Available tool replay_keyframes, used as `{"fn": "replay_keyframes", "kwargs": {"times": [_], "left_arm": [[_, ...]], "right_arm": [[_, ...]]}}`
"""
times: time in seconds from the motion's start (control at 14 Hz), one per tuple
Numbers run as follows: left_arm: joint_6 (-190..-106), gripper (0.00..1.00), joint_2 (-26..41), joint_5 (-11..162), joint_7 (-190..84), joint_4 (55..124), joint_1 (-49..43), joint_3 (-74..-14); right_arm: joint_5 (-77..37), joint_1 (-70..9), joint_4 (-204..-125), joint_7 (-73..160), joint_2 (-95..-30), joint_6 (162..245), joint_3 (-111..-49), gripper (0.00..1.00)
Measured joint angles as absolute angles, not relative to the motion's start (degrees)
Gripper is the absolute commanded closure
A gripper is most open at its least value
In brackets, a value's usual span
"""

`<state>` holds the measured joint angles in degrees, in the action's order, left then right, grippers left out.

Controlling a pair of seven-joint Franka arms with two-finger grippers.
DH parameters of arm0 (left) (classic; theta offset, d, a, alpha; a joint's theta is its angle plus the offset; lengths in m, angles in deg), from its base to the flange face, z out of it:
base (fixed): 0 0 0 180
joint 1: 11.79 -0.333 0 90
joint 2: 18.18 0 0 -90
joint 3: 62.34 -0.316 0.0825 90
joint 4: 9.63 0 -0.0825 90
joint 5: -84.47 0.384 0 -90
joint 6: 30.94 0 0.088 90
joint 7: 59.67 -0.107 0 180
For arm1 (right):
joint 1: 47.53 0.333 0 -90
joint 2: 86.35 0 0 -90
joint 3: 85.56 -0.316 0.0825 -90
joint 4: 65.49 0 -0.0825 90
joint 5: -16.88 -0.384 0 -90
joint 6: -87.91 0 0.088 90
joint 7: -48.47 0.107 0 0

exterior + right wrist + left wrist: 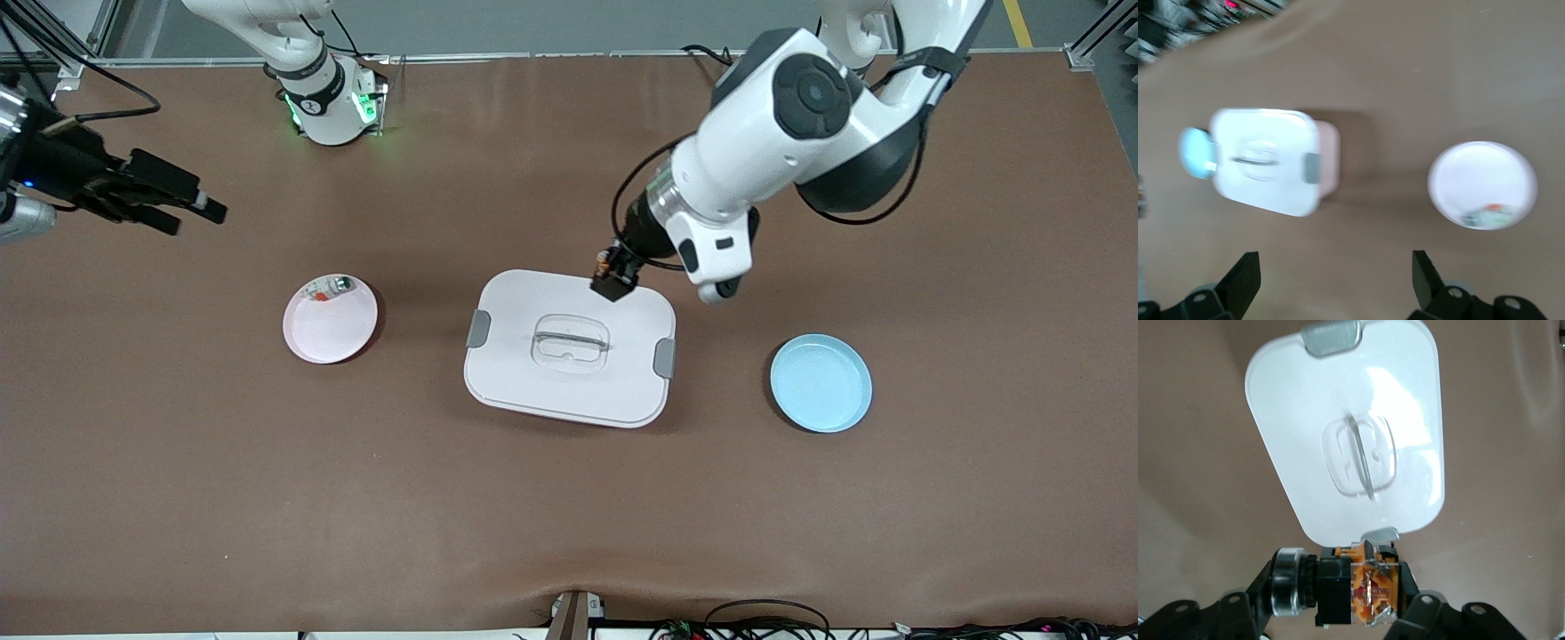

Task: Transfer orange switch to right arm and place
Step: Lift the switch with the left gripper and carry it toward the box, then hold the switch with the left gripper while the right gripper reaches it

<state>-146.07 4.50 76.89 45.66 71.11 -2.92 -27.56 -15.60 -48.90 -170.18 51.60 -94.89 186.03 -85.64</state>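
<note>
In the front view my left gripper hangs over the edge of the white lidded box that lies nearest the bases, its fingers clamped on the orange switch, a small black block with orange showing at its upper end; the box sits mid-table with a grey latch at each short end and a clear handle set in its lid; the blue plate lies on the table toward my left arm's end, well apart from the box; the pink plate lies toward my right arm's end and carries a small whitish part with red and green bits near its rim; my right gripper waits in the air over bare brown table at that same end, its fingers spread apart and holding nothing. In the left wrist view the switch fills the space between my fingers, its orange face with metal contacts turned to the camera and a round silver-rimmed cap on one side; the box lid lies below it. In the right wrist view my two open fingers frame the table, with the box, a sliver of the blue plate at its edge, and the pink plate with its small part all blurred.
</note>
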Motion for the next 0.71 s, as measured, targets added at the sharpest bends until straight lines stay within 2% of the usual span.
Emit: {"fn": "replay_keyframes", "kwargs": {"times": [0.14, 0.36, 0.5, 0.71], "left_arm": [[-148.74, 1.0, 4.78, 76.87, 50.69, 71.09, -0.38, -27.46], [-151.09, 1.0, 4.97, 74.9, 55.16, 71.0, 1.75, -27.41], [-153.15, 1.0, 5.16, 73.82, 57.21, 70.66, 3.08, -27.4], [-154.91, 1.0, 5.64, 73.72, 58.77, 70.4, 3.96, -27.4]], "right_arm": [[-22.99, -48.51, -179.19, 51.58, -99.07, 192.12, -86.04, 0.0], [-29.65, -44.95, -188.1, 51.65, -103.97, 200.57, -87.27, 0.0], [-33.74, -40.45, -191.77, 51.74, -105.72, 206.98, -87.61, 0.0], [-36.94, -33.06, -193.07, 52.44, -105.98, 215.06, -87.83, 0.0]]}}
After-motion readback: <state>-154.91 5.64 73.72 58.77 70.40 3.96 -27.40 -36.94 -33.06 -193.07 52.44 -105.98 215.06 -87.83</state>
